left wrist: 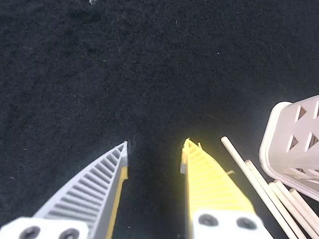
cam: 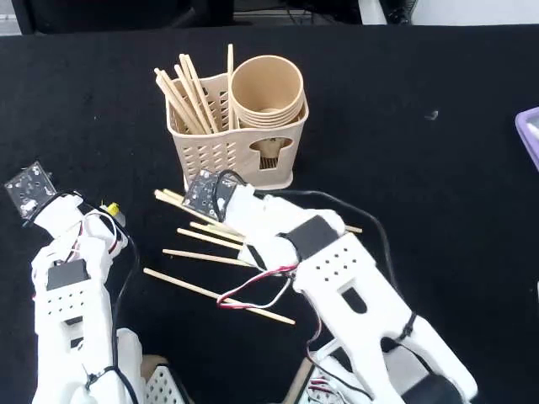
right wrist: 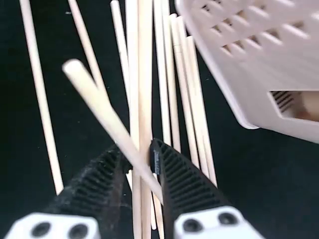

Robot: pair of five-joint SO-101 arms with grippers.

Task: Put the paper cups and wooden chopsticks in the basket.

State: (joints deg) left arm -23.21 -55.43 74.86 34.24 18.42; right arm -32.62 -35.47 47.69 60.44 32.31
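Already in basket (cam: 227, 153): cups (cam: 267, 88) (stacked), chopsticks (cam: 187, 97)

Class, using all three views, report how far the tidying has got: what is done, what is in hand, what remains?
Done: the stacked paper cups and several chopsticks stand in the basket. In hand: the right gripper is shut on some chopsticks beside the basket. Left: the loose chopsticks lie on the table; the left gripper is open, holding nothing.

Paper cups (cam: 267, 88) sit in basket (cam: 223, 151) to the right of chopsticks (cam: 202, 256).
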